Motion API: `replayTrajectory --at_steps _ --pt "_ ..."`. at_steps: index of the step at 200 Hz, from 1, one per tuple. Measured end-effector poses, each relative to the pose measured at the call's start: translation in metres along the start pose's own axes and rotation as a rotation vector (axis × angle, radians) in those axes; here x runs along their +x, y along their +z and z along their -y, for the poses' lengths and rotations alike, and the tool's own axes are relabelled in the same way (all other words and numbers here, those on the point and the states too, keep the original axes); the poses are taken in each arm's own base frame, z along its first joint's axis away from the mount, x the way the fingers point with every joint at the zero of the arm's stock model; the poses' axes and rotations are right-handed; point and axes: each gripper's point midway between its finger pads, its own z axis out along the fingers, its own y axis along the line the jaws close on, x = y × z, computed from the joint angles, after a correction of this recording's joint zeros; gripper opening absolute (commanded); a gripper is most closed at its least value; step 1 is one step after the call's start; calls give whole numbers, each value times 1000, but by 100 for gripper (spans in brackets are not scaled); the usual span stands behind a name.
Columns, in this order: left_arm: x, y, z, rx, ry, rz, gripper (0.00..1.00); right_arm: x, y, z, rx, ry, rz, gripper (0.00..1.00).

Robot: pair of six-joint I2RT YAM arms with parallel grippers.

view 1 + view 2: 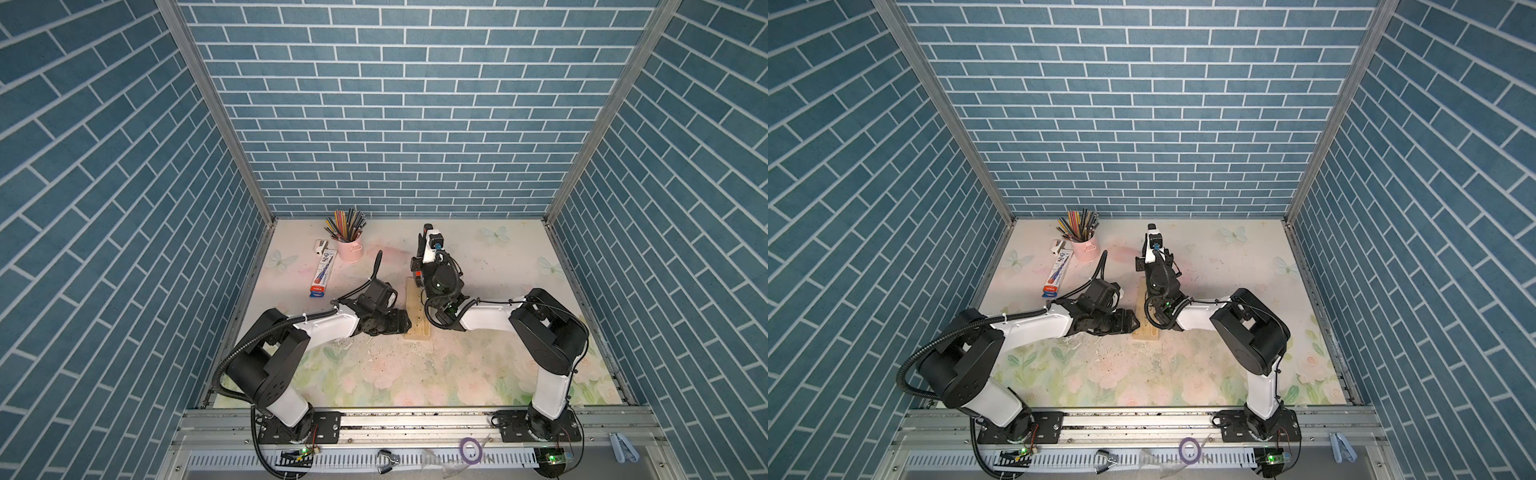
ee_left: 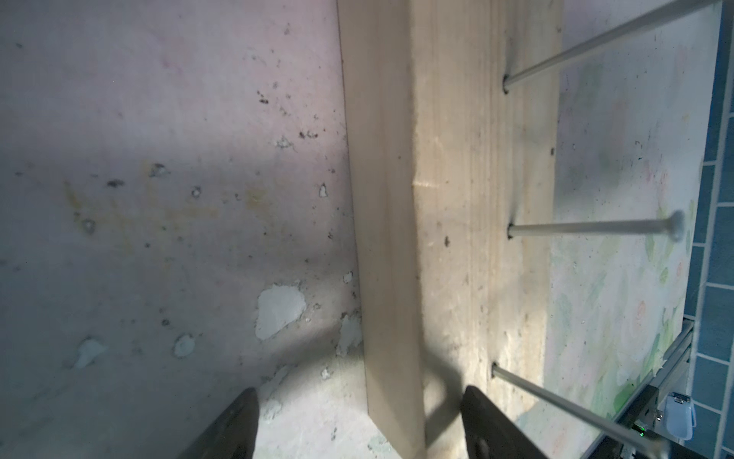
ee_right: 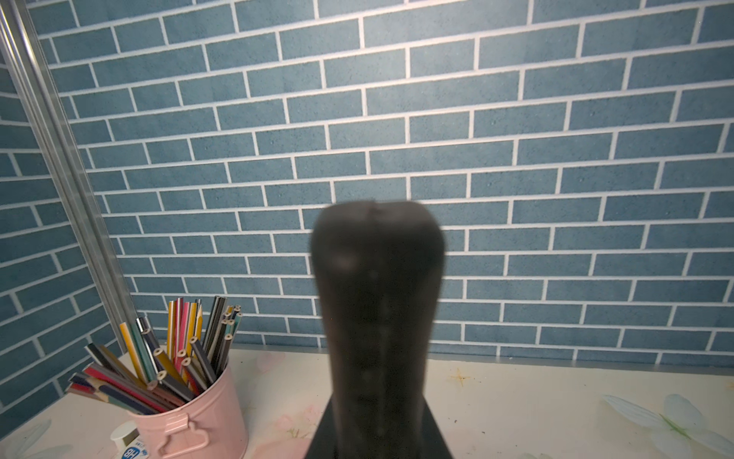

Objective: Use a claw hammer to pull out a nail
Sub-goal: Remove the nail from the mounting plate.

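1. Front rail: a purple tape ring (image 1: 469,449) lies on the rail between my two arm bases.
2. My left gripper (image 2: 359,393) sits low at the near end of the wood block (image 2: 437,198).
   - The jaws are spread wide and hold nothing.
   - One fingertip (image 2: 242,421) hangs over the bare table (image 1: 374,374) and the other over the block's top face, with the block's long edge between them.
   - In both top views this gripper is just beside the block's left side.
3. The wood block lies flat on the floral table, its length running away from me. Three nails stand up from its top face in a row:
   - the near nail (image 2: 556,401);
   - the middle nail (image 2: 588,228), the only one whose head shows clearly;
   - the far nail (image 2: 595,39).
4. My right gripper (image 1: 419,259) is above the far end of the block, clamped on the claw hammer (image 3: 377,298).
   - In the right wrist view the black handle end rises between my fingers (image 3: 433,433), close to the lens and blurred.
   - In a top view a patch of the orange shaft shows below the gripper, over the block.
   - My wrist hides the head, so I cannot tell whether the claw touches a nail.
5. Farther back on the left, a pencil box (image 1: 322,274) lies flat. Beyond it, near the corner, stands a pink bucket (image 1: 350,249) full of pencils.
6. The back wall (image 1: 395,124) is blue brick pattern.
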Motion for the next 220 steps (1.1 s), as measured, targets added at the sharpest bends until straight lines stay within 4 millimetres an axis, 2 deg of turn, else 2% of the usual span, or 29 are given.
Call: replayTrajectory --at_steps 56,137,220 --pt "-5 3 1 0 -10 9 80 -1 -11 -4 -10 4 -18 0" --pt "-6 4 2 -1 -22 9 80 -3 -14 -6 -8 -9 -22 0" --pt "-6 5 2 2 -27 12 81 1 -4 -16 -5 -70 -100 0"
